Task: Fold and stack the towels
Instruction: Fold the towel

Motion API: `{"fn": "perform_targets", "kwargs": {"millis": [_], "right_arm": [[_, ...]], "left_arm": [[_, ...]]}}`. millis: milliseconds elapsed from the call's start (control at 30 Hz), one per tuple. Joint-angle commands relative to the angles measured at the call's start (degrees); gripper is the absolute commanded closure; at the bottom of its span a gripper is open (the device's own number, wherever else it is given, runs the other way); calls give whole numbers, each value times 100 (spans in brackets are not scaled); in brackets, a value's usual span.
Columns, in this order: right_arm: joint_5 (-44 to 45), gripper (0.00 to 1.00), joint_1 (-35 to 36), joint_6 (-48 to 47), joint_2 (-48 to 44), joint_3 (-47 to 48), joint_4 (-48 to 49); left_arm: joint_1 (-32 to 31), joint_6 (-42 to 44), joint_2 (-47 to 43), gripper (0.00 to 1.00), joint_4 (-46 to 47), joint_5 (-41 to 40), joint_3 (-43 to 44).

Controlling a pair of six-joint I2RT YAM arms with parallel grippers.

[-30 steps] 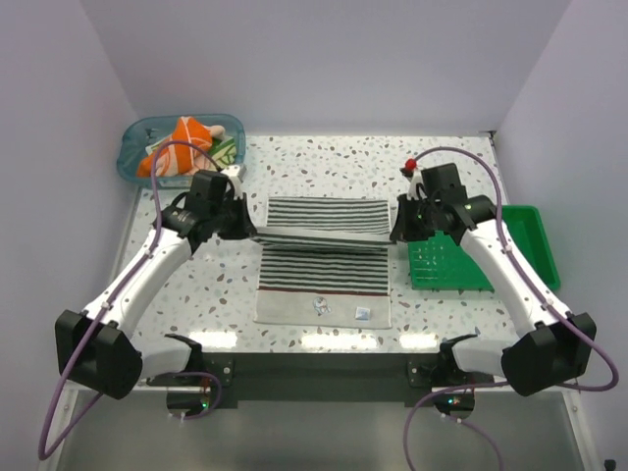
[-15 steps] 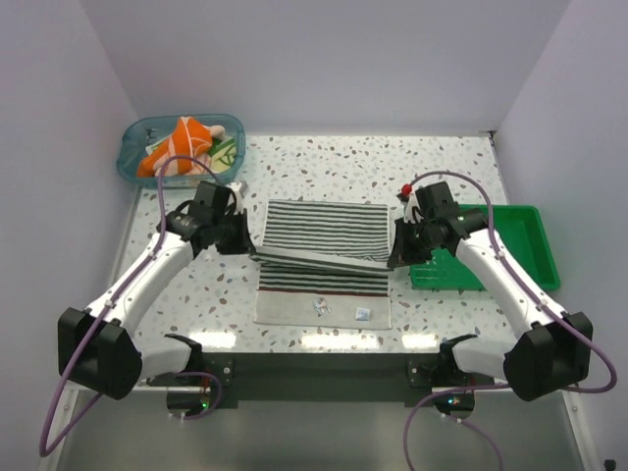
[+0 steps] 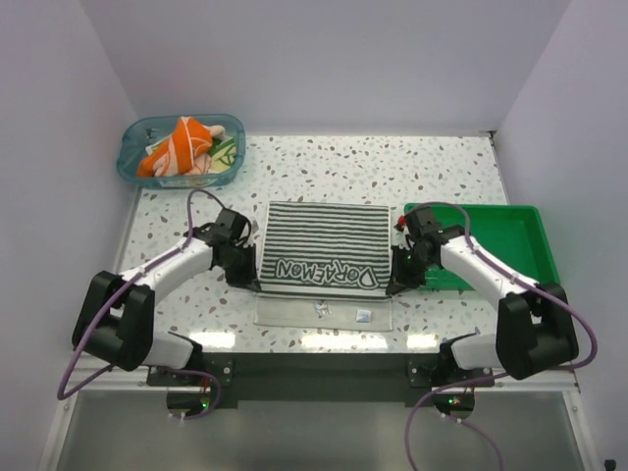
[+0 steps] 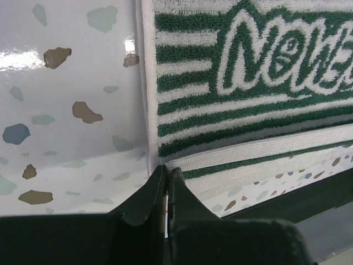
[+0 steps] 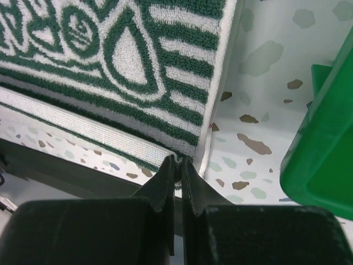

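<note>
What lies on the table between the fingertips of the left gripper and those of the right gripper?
The striped towel: its folded-over layer, bearing white lettering, spans from the left gripper to the right gripper. The top view shows the whole stretch.

The folded towel (image 3: 322, 245) lies in the middle of the bench (image 3: 432, 172), its upper layer doubled over the lower one; a strip of the lower layer sticks out toward the near edge; the left gripper (image 3: 250, 279) sits at the near left corner of the upper layer, pinching it, and the right gripper (image 3: 393, 283) likewise at the near right corner; the tray (image 3: 525, 245) stands to the right of the towel, its left end just beside the right gripper; the tub (image 3: 131, 162) stands in the far left corner, well apart from the folded towel; the other towels (image 3: 180, 145) lie bunched inside it.
</note>
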Motion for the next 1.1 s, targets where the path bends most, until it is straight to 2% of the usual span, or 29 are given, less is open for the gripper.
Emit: {"fn": "perform_targets", "kwargs": {"millis": [0, 167, 367, 600, 867, 1067], "right_arm": [[697, 100, -51, -16, 105, -137, 198], [733, 100, 54, -42, 552, -146, 533], [1269, 100, 379, -25, 1133, 48, 533], [1594, 100, 432, 46, 1660, 293, 708], [2139, 100, 380, -244, 2697, 1566, 735], [2324, 100, 239, -385, 3085, 2340, 770]], "left_arm": [[58, 4, 124, 100, 234, -596, -120], [41, -22, 344, 100, 401, -684, -156], [41, -66, 581, 100, 656, -675, -164], [84, -40, 880, 100, 717, -824, 11], [339, 171, 1854, 100, 832, -1122, 1082], [348, 250, 2347, 100, 875, -1290, 1839]]}}
